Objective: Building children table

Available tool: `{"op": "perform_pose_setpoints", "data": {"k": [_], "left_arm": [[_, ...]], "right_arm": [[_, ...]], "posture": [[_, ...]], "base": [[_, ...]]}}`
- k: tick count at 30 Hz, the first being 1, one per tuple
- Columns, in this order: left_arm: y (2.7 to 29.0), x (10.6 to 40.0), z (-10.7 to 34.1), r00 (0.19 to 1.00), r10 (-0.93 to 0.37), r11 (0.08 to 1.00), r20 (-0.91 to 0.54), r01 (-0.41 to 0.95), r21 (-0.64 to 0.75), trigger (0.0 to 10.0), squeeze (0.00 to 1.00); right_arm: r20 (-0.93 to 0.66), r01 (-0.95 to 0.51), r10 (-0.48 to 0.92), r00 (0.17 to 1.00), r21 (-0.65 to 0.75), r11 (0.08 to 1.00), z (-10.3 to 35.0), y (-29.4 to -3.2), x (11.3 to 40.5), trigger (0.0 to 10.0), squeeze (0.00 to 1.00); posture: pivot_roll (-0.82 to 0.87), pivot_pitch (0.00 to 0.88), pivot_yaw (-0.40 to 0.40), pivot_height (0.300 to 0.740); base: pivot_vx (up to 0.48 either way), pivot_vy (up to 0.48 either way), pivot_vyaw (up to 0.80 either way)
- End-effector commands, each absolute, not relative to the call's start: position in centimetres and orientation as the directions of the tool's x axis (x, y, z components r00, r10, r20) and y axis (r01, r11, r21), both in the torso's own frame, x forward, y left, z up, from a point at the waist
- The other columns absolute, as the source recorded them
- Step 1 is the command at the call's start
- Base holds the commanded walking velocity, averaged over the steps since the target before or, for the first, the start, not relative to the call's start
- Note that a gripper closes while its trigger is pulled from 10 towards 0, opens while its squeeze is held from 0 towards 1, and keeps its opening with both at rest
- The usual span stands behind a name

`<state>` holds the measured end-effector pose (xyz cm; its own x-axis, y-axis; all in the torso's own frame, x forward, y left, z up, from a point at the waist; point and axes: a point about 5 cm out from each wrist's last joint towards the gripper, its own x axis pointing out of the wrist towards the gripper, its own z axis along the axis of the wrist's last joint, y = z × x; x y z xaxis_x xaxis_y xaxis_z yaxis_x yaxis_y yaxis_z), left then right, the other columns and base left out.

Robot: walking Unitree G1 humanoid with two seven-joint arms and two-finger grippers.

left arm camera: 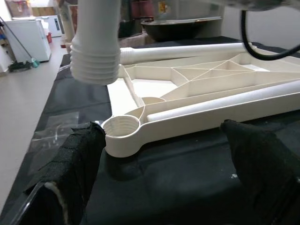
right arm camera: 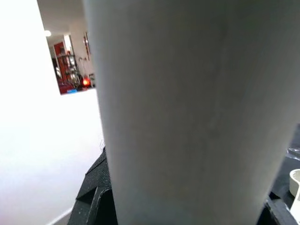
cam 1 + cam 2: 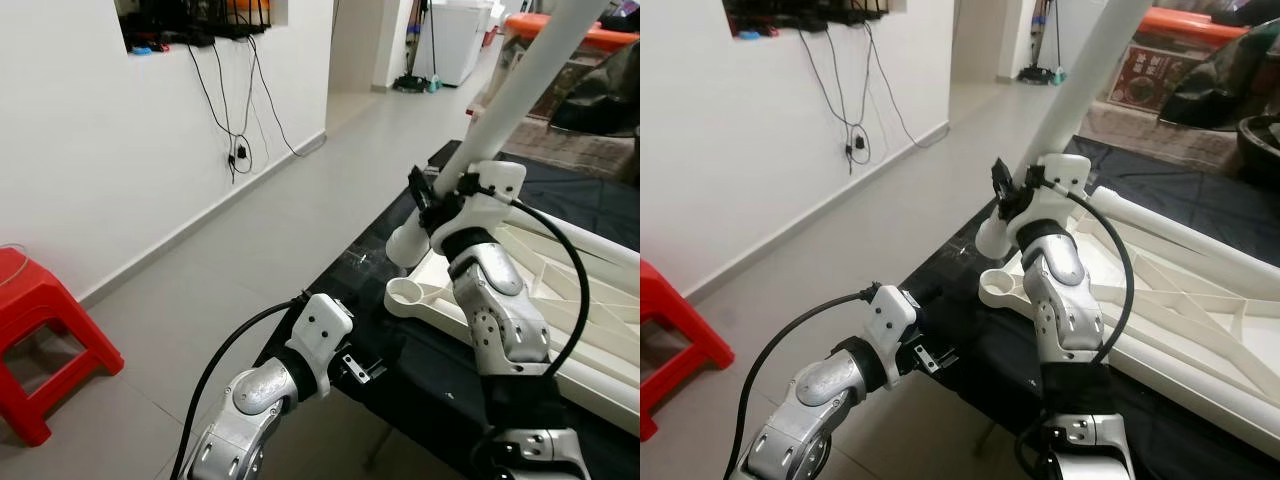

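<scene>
Grey tiled floor across the middle of the head views, white wall at the upper left with dangling cables [image 3: 235, 120], red stool [image 3: 40, 320] at the lower left. Black-draped surface [image 3: 420, 375] at the lower right, carrying the upturned white table top [image 3: 590, 300] with its ribbed underside showing.

Right hand [image 3: 425, 195] near frame centre, pressed around the white table leg [image 3: 520, 90]. Slants up toward the upper right, threaded end [image 1: 95, 65] hanging just above the corner socket [image 1: 122, 127] and apart from it. Left hand [image 1: 161, 136] low at the surface's near edge, fingers [image 1: 79, 159] spread wide, pinching nothing, one each side of the socket corner.

Risks from here, as a judgement: with that tilt, likely to enter the socket crooked and cross-thread or jam. With nothing pinning the table top, could slide on the cloth under a downward push or a twist. So close to the surface's edge, could tip the corner off. Could also slip in the right hand's grip, being long and smooth.

From the left wrist: shows the thread rings, the open socket mouth, the gap between them, and two more legs [image 1: 187, 50] lying on the table top. From the head: shows the lean and full run of the held leg instead. From the right wrist: mostly a blurred white tube, close up.
</scene>
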<state>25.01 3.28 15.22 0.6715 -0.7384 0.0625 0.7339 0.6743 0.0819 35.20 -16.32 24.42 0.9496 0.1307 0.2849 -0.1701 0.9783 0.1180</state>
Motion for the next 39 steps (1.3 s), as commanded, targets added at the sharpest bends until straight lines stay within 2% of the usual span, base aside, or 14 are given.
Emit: {"op": "perform_pose_setpoints", "data": {"k": [1,6,20,24,29,34,39], "left_arm": [[3.2,24.7,15.4,0.672,-0.738,0.675,0.057,0.734,0.075,10.0,0.0],[3.3,24.4,15.3,0.677,-0.735,0.678,0.047,0.732,0.068,10.0,0.0],[3.3,24.3,15.2,0.673,-0.739,0.673,0.034,0.737,0.066,10.0,0.0],[3.4,24.2,15.3,0.674,-0.738,0.674,0.031,0.736,0.066,10.0,0.0],[3.5,24.1,15.4,0.676,-0.736,0.677,0.032,0.733,0.064,10.0,0.0],[3.6,23.9,16.4,0.683,-0.729,0.685,0.053,0.727,0.055,10.0,0.0],[3.7,23.7,16.8,0.687,-0.724,0.689,0.058,0.723,0.048,10.0,0.0]], "right_arm": [[0.294,-0.161,0.132,0.947,0.077,0.984,24.6,-16.6,35.6,10.0,0.0],[0.301,-0.157,0.127,0.945,0.079,0.984,24.5,-16.6,35.6,10.0,0.0],[0.317,-0.151,0.117,0.941,0.085,0.985,24.4,-16.8,35.8,10.0,0.0],[0.331,-0.142,0.109,0.937,0.079,0.987,24.6,-16.9,35.8,10.0,0.0],[0.332,-0.232,0.184,0.925,0.112,0.966,24.7,-16.3,36.0,10.0,0.0],[0.329,-0.336,0.288,0.899,0.099,0.937,25.6,-16.0,36.8,10.0,0.0],[0.318,-0.356,0.312,0.895,0.088,0.93,25.8,-16.3,37.5,10.0,0.0]], "posture": [[0.12,0.056,-0.089,0.74],[0.12,0.054,-0.089,0.74],[0.12,0.057,-0.076,0.74],[0.12,0.057,-0.076,0.74],[0.13,0.068,-0.074,0.74],[0.13,0.117,-0.078,0.74],[0.14,0.142,-0.082,0.74]], "base": [[0.0,0.0,0.0],[0.0,0.0,0.0],[0.0,0.0,-0.69],[0.0,0.0,0.0],[0.0,0.0,0.0],[0.0,0.0,0.0],[0.0,0.0,0.0]]}}
